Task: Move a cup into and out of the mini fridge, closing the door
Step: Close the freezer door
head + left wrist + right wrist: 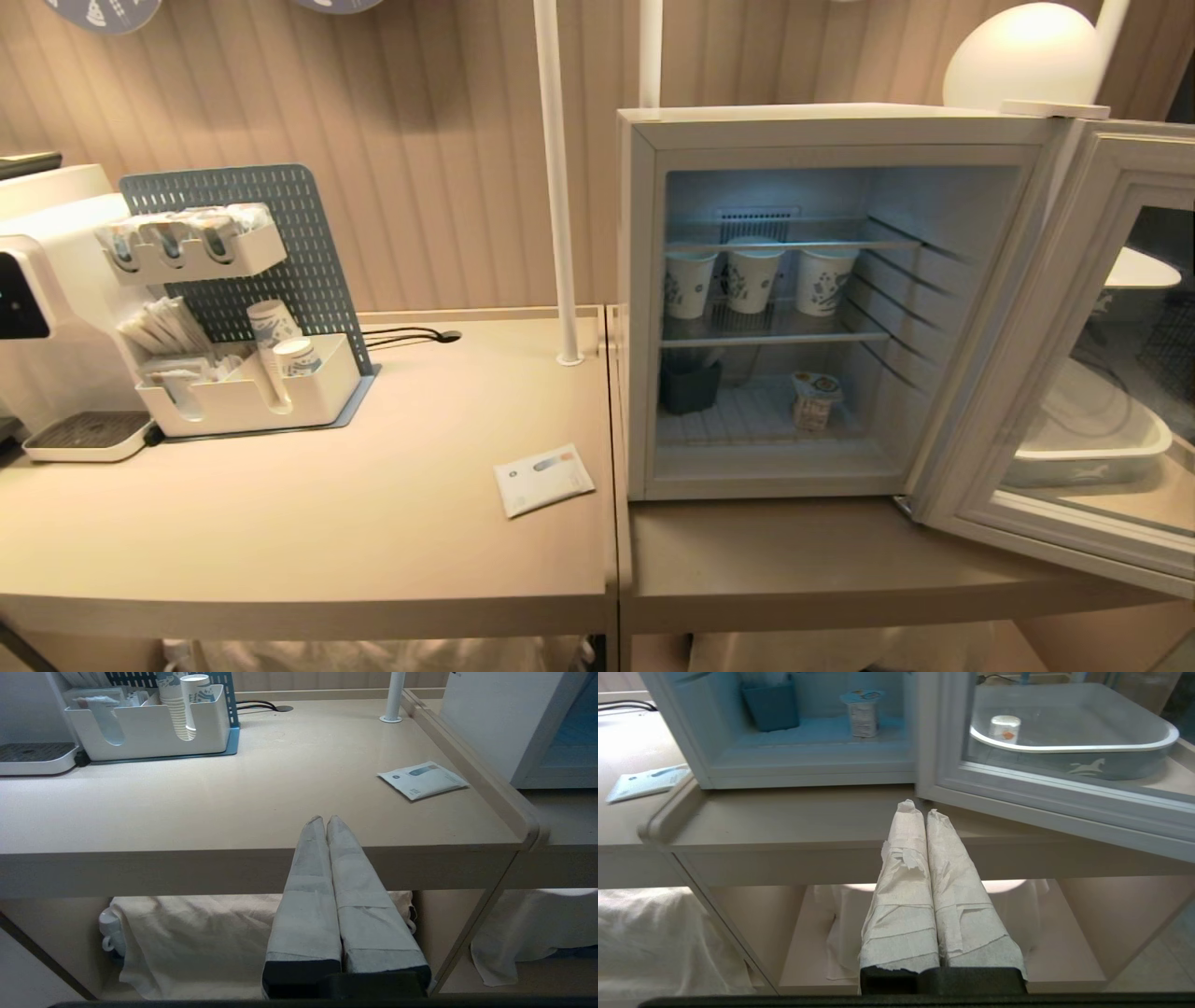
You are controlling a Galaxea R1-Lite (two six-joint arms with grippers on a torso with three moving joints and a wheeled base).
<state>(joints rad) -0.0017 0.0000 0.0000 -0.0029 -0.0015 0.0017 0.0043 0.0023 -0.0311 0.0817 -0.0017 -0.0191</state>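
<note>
Cup (815, 399) upright inside open mini fridge (644, 308); both grippers (325, 820) (915, 810) level before table edge, fingers pressed together, empty.

The door (1074, 373) hangs open to the right, leaving the mini fridge (644, 308) mouth clear; on its floor, a dark bin (689, 385) stands left, the cup (815, 399) right, seemingly apart.
</note>
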